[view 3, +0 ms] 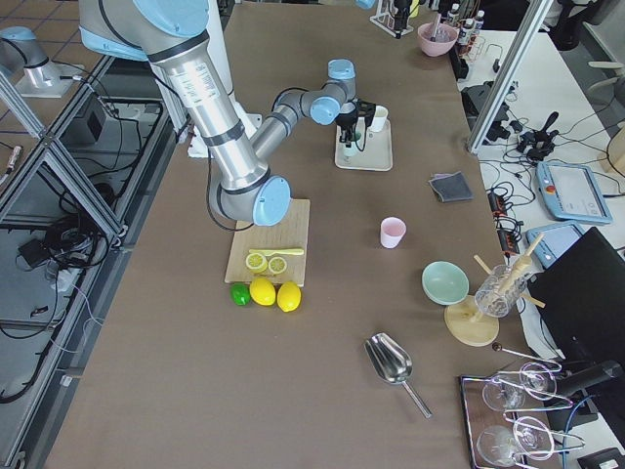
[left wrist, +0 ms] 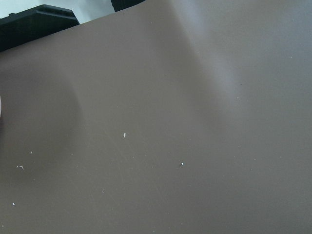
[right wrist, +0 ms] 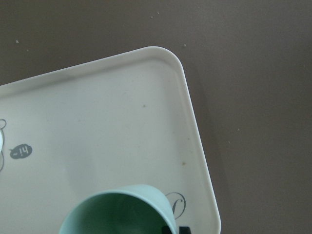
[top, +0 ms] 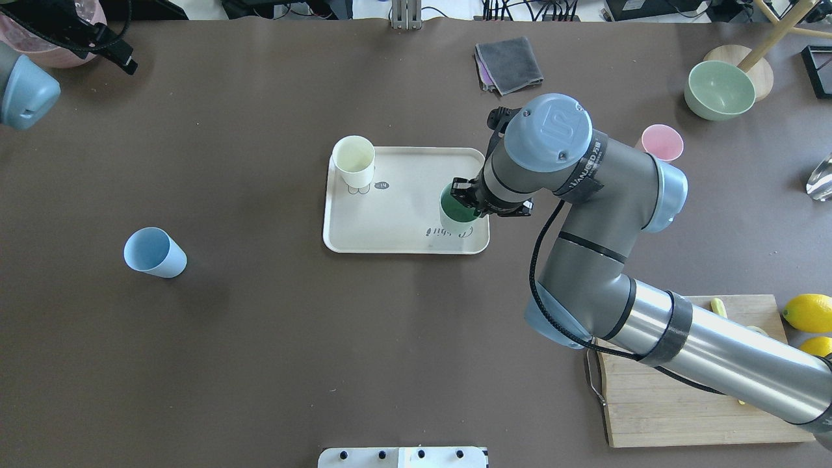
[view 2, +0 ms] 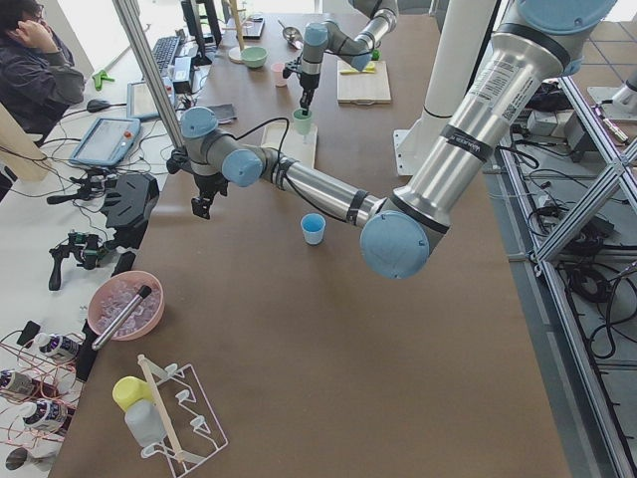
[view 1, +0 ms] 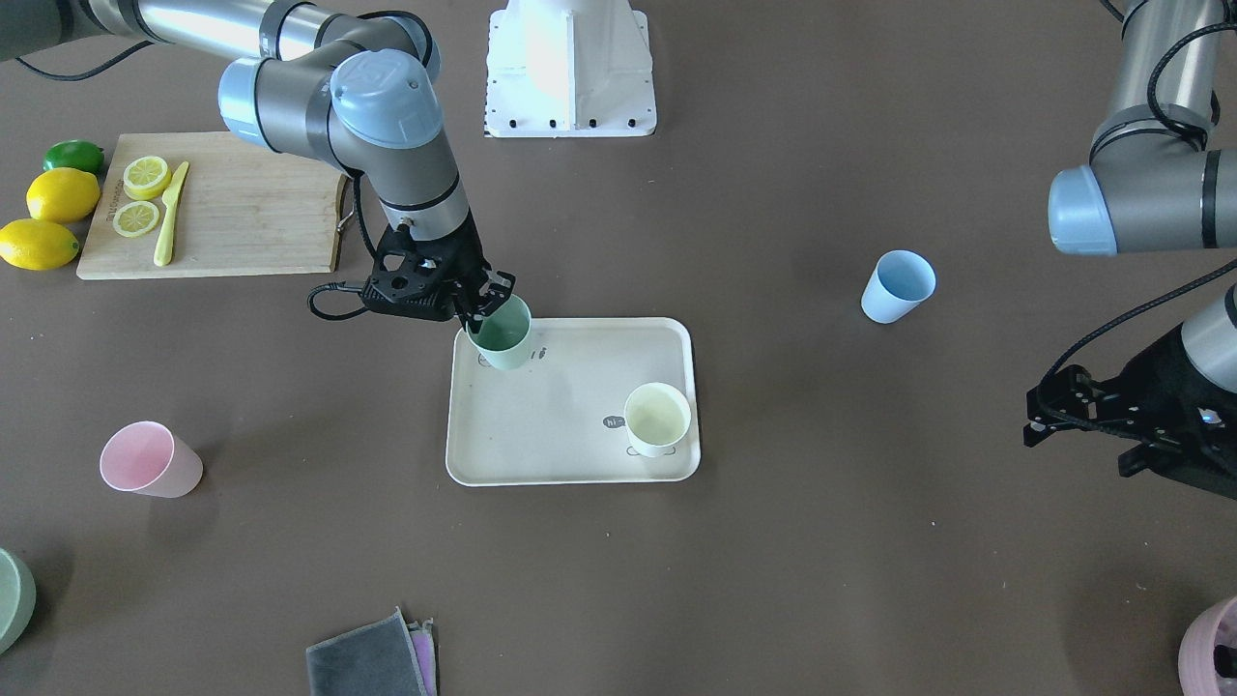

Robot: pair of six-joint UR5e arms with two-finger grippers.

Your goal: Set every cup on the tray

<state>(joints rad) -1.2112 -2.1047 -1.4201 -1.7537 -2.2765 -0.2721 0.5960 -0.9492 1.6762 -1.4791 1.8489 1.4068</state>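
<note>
The beige tray [view 1: 560, 425] lies mid-table, also in the overhead view [top: 403, 221]. The cream-yellow cup [view 1: 657, 419] stands upright on it. My right gripper [view 1: 488, 309] is shut on the rim of the green cup [view 1: 503, 333], holding it upright at the tray's corner nearest the robot; I cannot tell whether it touches the tray. The right wrist view shows the green cup [right wrist: 117, 212] and the tray [right wrist: 97, 112]. The light blue cup [view 1: 897, 286] and the pink cup [view 1: 150, 459] stand on the table at opposite sides. My left gripper [view 1: 1039, 416] is open and empty, far from the tray.
A wooden cutting board [view 1: 242, 208] with lemon slices and a yellow knife lies behind my right arm, with lemons [view 1: 58, 193] and a lime beside it. A green bowl [top: 719, 90], a grey cloth [top: 508, 64] and a pink bowl [view 1: 1213, 648] sit along the far edge.
</note>
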